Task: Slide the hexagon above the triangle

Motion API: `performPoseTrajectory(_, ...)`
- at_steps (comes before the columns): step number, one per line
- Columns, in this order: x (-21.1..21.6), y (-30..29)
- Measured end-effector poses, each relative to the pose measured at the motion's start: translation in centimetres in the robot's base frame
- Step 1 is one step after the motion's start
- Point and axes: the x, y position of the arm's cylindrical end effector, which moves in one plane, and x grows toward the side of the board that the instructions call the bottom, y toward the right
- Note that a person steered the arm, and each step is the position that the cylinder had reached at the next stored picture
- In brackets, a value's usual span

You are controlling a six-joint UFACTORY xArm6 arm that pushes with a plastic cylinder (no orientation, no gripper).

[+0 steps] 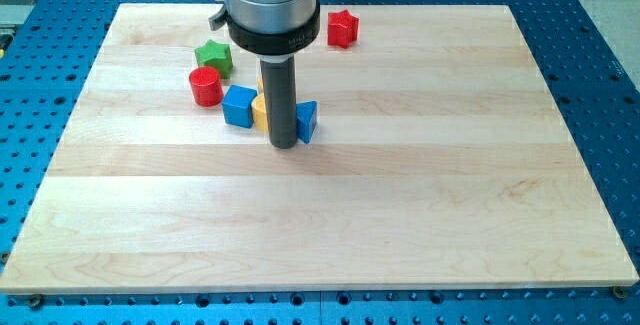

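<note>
My tip (285,146) rests on the board in the upper middle of the view. A blue triangle block (307,120) sits right against the rod on its right. A yellow block (259,111) sits against the rod's left side and is mostly hidden behind it, so its shape is not clear. A blue cube (239,105) touches the yellow block's left side.
A red cylinder (205,86) stands left of the blue cube, with a green star-like block (213,57) just above it. A red star-like block (342,28) lies near the board's top edge, right of the arm's body. The wooden board (400,215) lies on a blue perforated table.
</note>
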Motion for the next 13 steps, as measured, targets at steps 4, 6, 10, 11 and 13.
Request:
performPoseTrajectory(4, 1.1, -9.3)
performPoseTrajectory(6, 4.2, -4.0)
performPoseTrajectory(10, 1.2, 12.9)
performPoseTrajectory(11, -8.8, 12.7)
performPoseTrajectory(13, -11.5, 3.7)
